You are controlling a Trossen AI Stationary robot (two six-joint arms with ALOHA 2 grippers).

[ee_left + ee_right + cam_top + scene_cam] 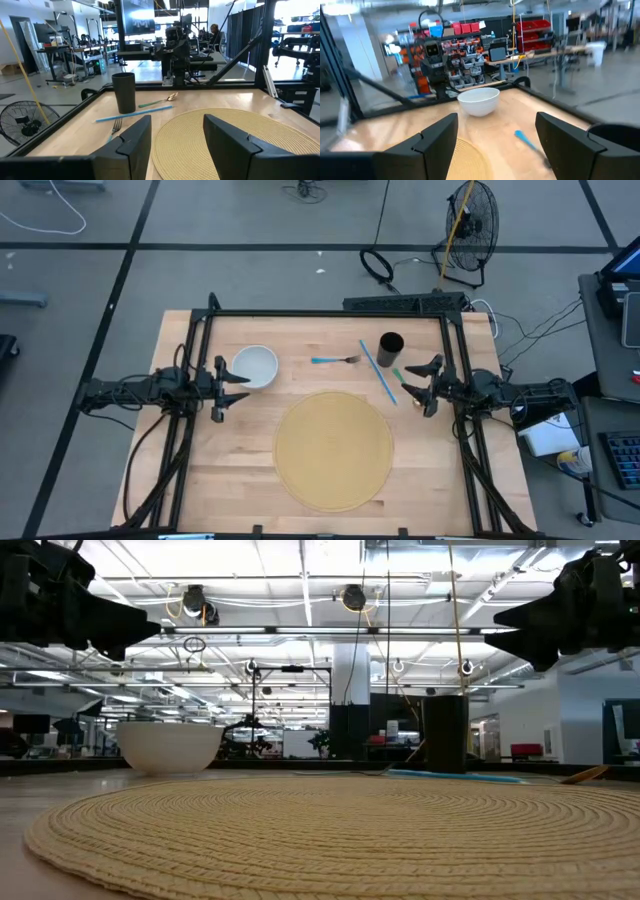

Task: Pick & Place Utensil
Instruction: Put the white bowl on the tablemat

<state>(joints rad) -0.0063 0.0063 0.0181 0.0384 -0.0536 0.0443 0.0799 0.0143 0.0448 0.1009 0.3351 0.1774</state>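
White bowl (256, 366), blue fork (334, 360), blk cup (391, 346)

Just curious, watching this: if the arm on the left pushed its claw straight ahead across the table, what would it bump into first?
Probably the white bowl, just ahead of the open left gripper, though it may pass beside it; then the woven mat.

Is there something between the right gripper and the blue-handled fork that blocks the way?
Partly. From the open right gripper, the long blue utensil lies diagonally across the line to the fork. The black cup stands just off that line. Approaching from above avoids both.
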